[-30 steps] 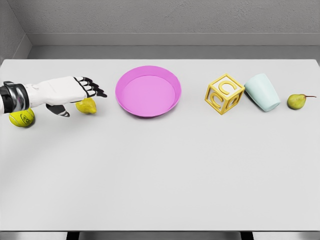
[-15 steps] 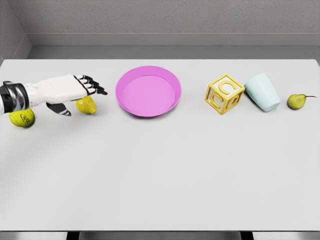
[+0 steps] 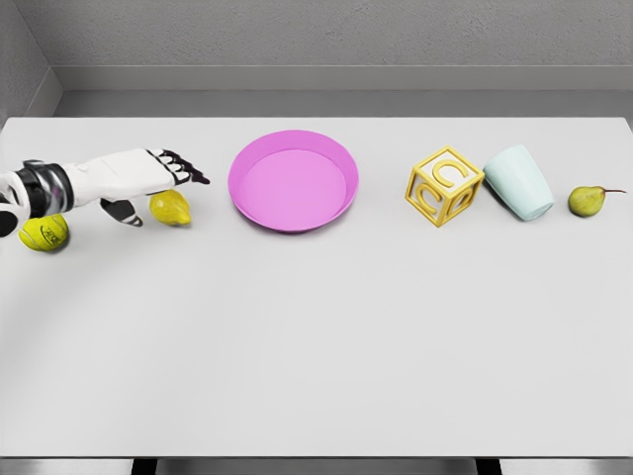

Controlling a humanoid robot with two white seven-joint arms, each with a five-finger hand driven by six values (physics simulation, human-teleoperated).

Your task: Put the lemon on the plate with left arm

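A yellow lemon (image 3: pixel 170 208) lies on the white table, left of the pink plate (image 3: pixel 341 203). My left hand (image 3: pixel 148 178) hovers just above and behind the lemon, fingers stretched out toward the plate and thumb hanging down on the lemon's left side. The hand is open and holds nothing. The lemon's top edge is partly covered by the hand. The right arm is out of view.
A yellow tennis ball (image 3: pixel 44 234) sits at the far left under my left forearm. Right of the plate stand a yellow letter block (image 3: pixel 444 185), a tipped pale-green cup (image 3: pixel 519 182) and a pear (image 3: pixel 587 201).
My left hand has hardly moved, still covering part of the lemon and the tennis ball. The lemon has not moved.
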